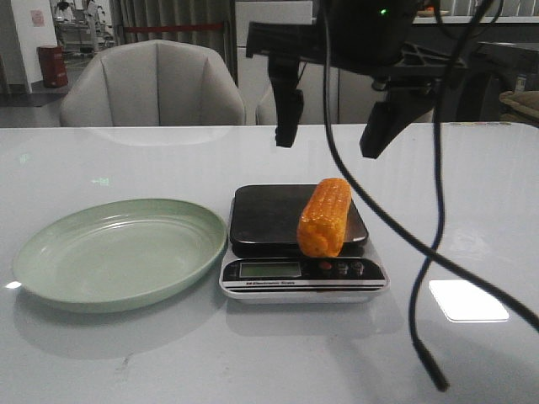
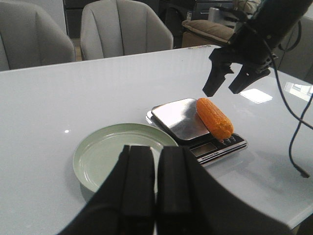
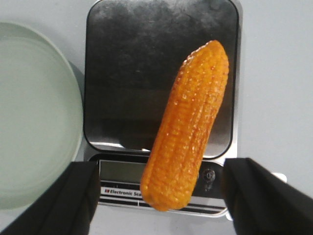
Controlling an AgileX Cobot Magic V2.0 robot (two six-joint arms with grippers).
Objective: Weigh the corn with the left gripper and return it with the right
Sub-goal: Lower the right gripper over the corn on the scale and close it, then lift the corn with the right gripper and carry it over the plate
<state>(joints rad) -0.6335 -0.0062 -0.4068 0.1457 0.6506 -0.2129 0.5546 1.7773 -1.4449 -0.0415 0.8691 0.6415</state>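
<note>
Weighing done: corn point(image 1: 325, 216) lying mid-frame on scale point(image 1: 299, 225). Return pending: right gripper point(image 1: 333, 135) wide open, empty above; left gripper point(image 2: 155, 188) closed, empty

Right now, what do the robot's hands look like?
Both are matte black. The left gripper has two thick, blocky fingers. The right gripper has two dark tapered fingers under a bulky black body with a small green light, and black cables loop down from it.

corn point(image 1: 325, 217) | orange-yellow, huskless | lying on scale point(image 1: 253, 220) platform (blunt end overhanging display)
</note>
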